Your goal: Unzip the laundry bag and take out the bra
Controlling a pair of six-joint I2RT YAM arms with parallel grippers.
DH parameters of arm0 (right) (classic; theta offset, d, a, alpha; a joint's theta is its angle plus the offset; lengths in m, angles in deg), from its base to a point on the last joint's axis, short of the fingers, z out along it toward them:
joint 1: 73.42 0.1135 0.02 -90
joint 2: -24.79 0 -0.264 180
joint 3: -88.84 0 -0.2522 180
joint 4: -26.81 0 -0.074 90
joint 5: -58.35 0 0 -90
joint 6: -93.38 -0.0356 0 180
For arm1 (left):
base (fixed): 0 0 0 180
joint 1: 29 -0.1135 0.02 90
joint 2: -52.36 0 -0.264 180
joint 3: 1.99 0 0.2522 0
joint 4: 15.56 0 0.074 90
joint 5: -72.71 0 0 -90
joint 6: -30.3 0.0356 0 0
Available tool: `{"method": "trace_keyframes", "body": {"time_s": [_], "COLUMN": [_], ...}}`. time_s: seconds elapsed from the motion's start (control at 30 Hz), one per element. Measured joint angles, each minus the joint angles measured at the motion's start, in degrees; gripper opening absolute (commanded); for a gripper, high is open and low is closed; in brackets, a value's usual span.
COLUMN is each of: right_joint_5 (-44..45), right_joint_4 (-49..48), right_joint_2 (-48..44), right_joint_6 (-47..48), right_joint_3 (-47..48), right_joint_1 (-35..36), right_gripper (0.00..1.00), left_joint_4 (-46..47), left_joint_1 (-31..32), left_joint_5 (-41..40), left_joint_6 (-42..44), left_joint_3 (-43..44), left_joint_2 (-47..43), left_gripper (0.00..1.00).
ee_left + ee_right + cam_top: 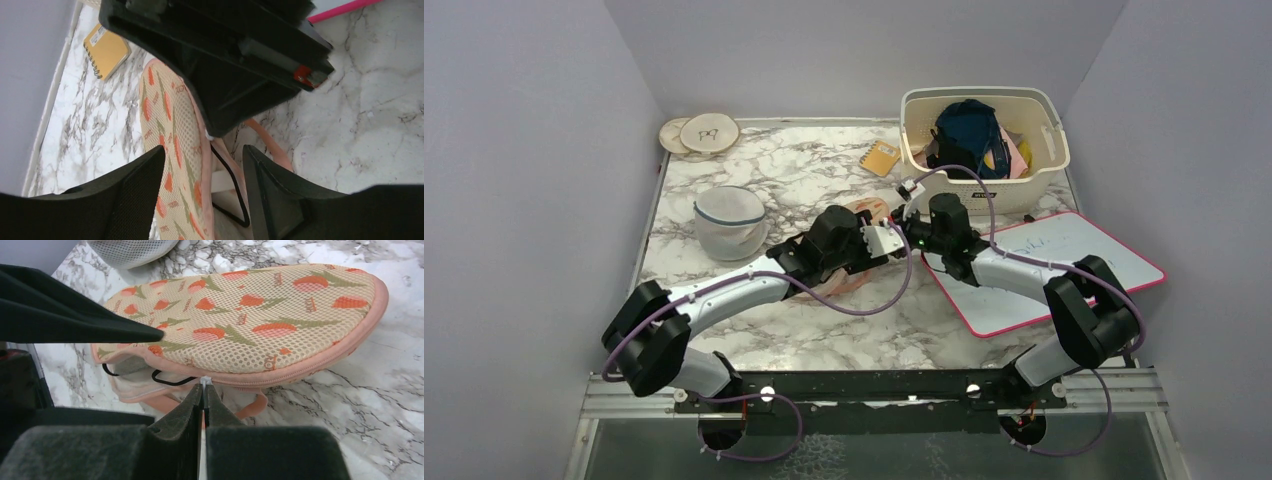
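Pinching the zip pull (204, 381), right pincer (204, 389) holds the peach leaf-printed laundry bag (250, 320) (left pincer (205, 152) gapes).

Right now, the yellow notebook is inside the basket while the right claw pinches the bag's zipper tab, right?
No. The top view shows the yellow notebook on the table beside the basket, not inside it. The right gripper does pinch the zipper tab.

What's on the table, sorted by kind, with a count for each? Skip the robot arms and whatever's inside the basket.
Round discs: 2
Laundry bag: 1
White mesh dome: 1
Yellow notebook: 1
Basket: 1
Whiteboard: 1
Total: 7
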Motion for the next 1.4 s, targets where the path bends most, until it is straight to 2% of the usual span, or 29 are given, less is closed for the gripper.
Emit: {"method": "trace_keyframes", "body": {"time_s": [0.1,0.17,0.57,0.8,0.87,0.9,1.23,1.4], "right_joint_5": [-0.02,-0.04,0.02,0.02,0.02,0.04,4.37,6.99], "right_joint_4": [-0.11,-0.24,-0.92,-1.20,-1.25,-1.25,-1.27,-0.52], "right_joint_2": [-0.09,-0.09,-1.68,-1.70,-1.70,-1.70,-1.70,-1.33], "right_joint_6": [-0.50,-0.81,-1.42,-1.29,-1.29,-1.29,-2.34,-2.82], "right_joint_3": [-0.20,-0.37,-0.98,-1.33,-1.33,-1.33,-1.33,-1.11], "right_joint_1": [0.76,1.11,1.49,1.49,1.49,1.49,1.40,-1.42], "right_gripper": [0.01,0.01,0.01,0.01,0.01,0.01,0.01,0.01], "left_joint_4": [-0.17,-0.52,-1.62,-1.31,-1.33,-1.33,-1.29,-1.36], "left_joint_1": [0.00,-0.02,-0.02,-0.42,-0.66,-0.66,-0.68,-0.68], "left_joint_5": [-1.33,-2.12,-4.11,-5.18,-5.25,-5.27,-4.70,-3.10], "left_joint_6": [-1.25,-1.62,-1.81,-1.77,-1.73,-1.73,-0.11,1.42], "left_joint_3": [2.38,2.71,2.67,2.62,2.62,2.62,1.86,1.03], "left_joint_2": [3.56,4.70,4.92,6.16,6.43,6.51,5.86,3.93], "left_gripper": [0.35,0.31,0.33,0.15,0.03,0.00,0.00,0.00]}}
